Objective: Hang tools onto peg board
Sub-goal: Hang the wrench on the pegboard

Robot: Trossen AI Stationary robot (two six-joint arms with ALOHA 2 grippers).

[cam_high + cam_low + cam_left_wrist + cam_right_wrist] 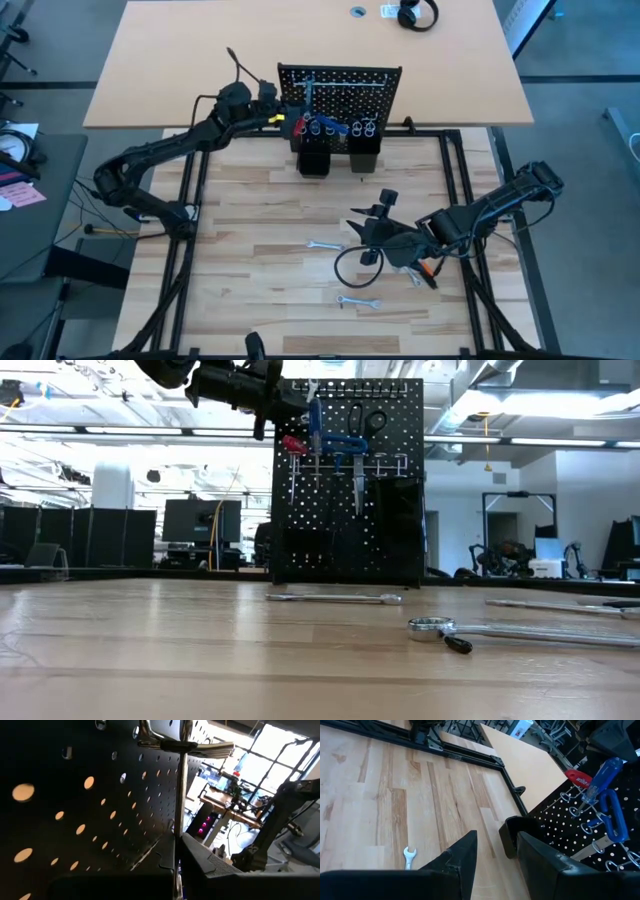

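The black peg board [350, 85] stands upright at the table's far edge. Hanging on its silver hooks are a red-handled tool [577, 776], a blue screwdriver [602, 776], a blue T-key [614, 815] and black scissors [372, 422]. My left gripper [278, 115] reaches level to the board's upper left and is shut on a slim silver tool [178, 795]. My right gripper [382, 232] hovers open over the table's near right, nothing between its fingers [465, 850]. Silver wrenches [322, 245] [357, 300] and an orange-and-black tool [430, 272] lie flat on the table. My left gripper pinches the silver tool's thin shaft [178, 827] between its two fingers [210, 862], coming in level from the table's left, across the shaft. The tool stands upright, clear of the table, close in front of the board. Its upper part passes a silver hook [200, 746].
Two black cups [315, 160] [363, 155] sit at the board's base. A black cable loop [352, 265] lies beside my right arm. A tan desk [200, 60] with headphones [417, 14] stands behind the board. Bare wood lies at the table's left and centre [250, 230].
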